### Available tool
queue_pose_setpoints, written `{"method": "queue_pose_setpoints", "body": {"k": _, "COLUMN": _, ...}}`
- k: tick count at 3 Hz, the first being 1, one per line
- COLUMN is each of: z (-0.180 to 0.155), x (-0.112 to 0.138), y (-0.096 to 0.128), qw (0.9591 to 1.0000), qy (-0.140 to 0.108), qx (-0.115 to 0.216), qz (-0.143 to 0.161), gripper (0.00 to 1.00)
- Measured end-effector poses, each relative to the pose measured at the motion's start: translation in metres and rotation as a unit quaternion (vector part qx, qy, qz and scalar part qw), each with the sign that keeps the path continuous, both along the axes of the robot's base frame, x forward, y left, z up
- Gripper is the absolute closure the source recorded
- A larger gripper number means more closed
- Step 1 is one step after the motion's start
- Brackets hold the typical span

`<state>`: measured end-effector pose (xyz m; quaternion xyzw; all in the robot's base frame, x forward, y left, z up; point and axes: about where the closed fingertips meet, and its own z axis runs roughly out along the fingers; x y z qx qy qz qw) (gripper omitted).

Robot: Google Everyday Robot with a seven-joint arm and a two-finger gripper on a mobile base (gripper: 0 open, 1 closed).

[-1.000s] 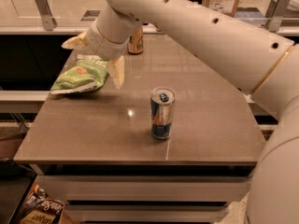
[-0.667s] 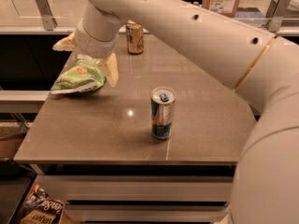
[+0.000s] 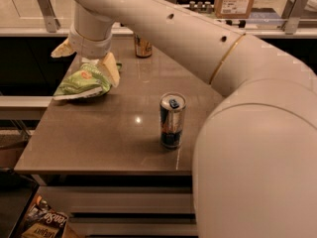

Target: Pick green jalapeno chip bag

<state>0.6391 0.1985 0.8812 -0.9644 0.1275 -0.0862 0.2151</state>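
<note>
Found the light green, crinkly, puffed jalapeno chip bag (image 3: 80, 82) lying on the brown-grey, stone-look table (image 3: 114, 138), at its left edge toward the far side, with the small red-orange round logo facing up. Spotted the cream-coloured two-finger gripper (image 3: 85, 66) directly above it, spread wide. Placed one finger (image 3: 61, 49) out beyond the bag's far-left corner and the other (image 3: 110, 68) down at the bag's right end (touching it or only just beside it, could not tell). Judged the bag not yet clamped. Traced the thick white arm (image 3: 198, 38) from the gripper across the table's far side to a big rounded housing in the right foreground. Noted an upright blue-and-silver drink can (image 3: 172, 121) near the table's middle front, well apart from the bag. Noted also a dark brown can (image 3: 143, 46) at the far edge, partly hidden behind the arm. Glimpsed a dark printed packet (image 3: 44, 222) below the table at lower left.
</note>
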Motion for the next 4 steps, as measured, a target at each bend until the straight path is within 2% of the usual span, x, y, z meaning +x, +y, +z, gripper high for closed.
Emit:
{"method": "queue_pose_setpoints", "body": {"k": 2, "z": -0.034, "x": 0.029, "y": -0.012, "qw": 0.9981, "qy": 0.005, "qx": -0.062, "qz": -0.001, "gripper": 0.00}}
{"method": "queue_pose_setpoints", "body": {"k": 3, "z": -0.051, "x": 0.031, "y": -0.022, "qw": 0.9953, "qy": 0.005, "qx": -0.097, "qz": -0.006, "gripper": 0.00}}
{"method": "queue_pose_setpoints", "body": {"k": 4, "z": -0.053, "x": 0.031, "y": -0.021, "qw": 0.9952, "qy": 0.006, "qx": -0.097, "qz": -0.005, "gripper": 0.18}}
